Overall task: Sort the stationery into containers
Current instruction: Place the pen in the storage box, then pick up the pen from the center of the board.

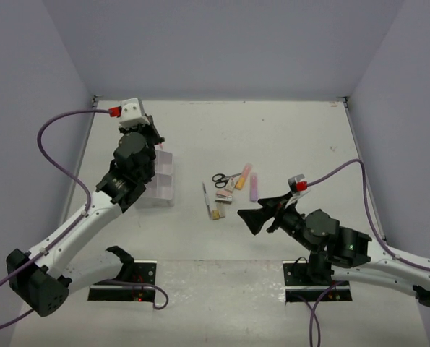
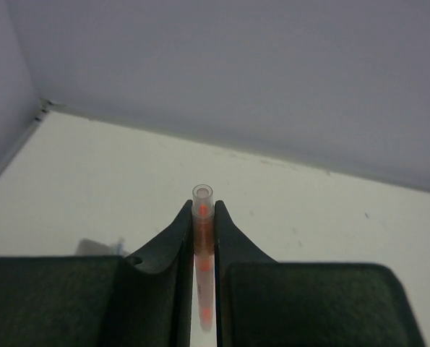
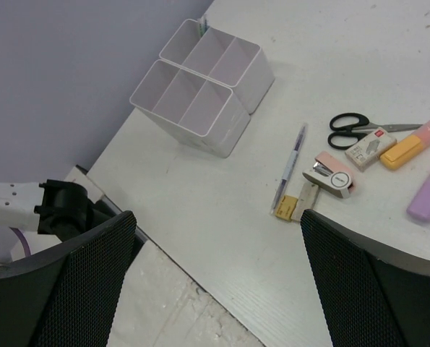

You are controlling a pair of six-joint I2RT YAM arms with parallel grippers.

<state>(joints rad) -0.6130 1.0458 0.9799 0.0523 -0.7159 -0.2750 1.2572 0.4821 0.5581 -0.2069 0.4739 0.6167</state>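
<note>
Our left jaws pinch a clear orange pen [image 2: 202, 225] near the divided box [image 3: 216, 134]; our right jaws stand wide open over the worktop [image 3: 222, 210], short of the scissors [image 3: 366, 129].

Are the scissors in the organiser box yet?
No, the scissors lie on the table, well apart from the organiser box.

Translucent plastic organiser box [image 3: 229, 130], matt white table [image 3: 200, 210], clear-capped plastic marker [image 2: 202, 217].

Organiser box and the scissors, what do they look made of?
Organiser box: probably thin plastic, milky and translucent, with smooth, even walls. Scissors: black handles, likely plastic; slim grey blades with a sheen, likely metal.
</note>
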